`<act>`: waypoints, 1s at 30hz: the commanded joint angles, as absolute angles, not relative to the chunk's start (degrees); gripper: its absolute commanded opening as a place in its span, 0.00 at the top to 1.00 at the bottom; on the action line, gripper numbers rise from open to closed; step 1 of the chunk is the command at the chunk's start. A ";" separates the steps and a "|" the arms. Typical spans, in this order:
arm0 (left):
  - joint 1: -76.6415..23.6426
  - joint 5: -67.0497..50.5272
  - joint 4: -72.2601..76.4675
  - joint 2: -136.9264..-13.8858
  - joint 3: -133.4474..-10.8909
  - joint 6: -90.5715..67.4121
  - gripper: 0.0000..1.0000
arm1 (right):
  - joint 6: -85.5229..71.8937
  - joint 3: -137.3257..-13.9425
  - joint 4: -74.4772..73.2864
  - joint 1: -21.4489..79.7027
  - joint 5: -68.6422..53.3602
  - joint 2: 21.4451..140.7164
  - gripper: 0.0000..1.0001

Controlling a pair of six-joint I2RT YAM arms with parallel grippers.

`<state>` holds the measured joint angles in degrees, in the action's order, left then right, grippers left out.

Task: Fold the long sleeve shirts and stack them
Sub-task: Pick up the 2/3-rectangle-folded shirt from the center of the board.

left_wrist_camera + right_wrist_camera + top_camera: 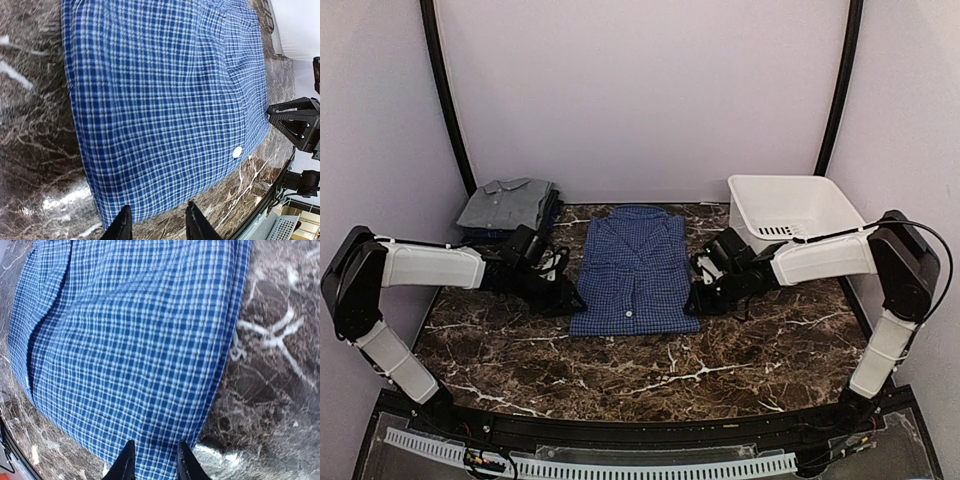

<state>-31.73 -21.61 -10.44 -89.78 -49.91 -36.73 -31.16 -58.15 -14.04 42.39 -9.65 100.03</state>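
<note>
Both left tool point(158, 207) and right tool point(156, 443) gape at blue shirt point(635, 265) on marble table point(770, 350) between lilac walls point(640, 100).

No text, label, brand, number or sign can be read in any of the views, neither on the blue checked shirt point(635, 270), nor on the grey shirt point(505, 203), nor on the white tub point(760, 215).
</note>
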 commanded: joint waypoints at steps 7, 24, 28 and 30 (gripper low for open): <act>-31.82 -21.34 -12.46 -84.07 -43.92 -38.59 0.67 | -34.87 -51.19 -12.23 43.83 -10.45 95.81 0.75; -31.82 -21.39 -12.05 -84.18 -39.07 -39.01 0.69 | -36.25 -49.44 -11.15 44.03 -9.92 96.04 0.74; -31.82 -21.75 -11.03 -85.11 -39.20 -39.40 0.70 | -36.32 -49.66 -10.92 44.03 -10.19 96.22 0.74; -31.82 -21.42 -10.92 -85.59 -39.34 -39.46 0.70 | -36.30 -49.59 -10.78 43.99 -10.22 96.08 0.74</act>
<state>-31.73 -21.61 -11.35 -85.27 -39.66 -38.87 -35.88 -50.02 -12.69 43.57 -10.50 96.84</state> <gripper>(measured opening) 0.299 0.258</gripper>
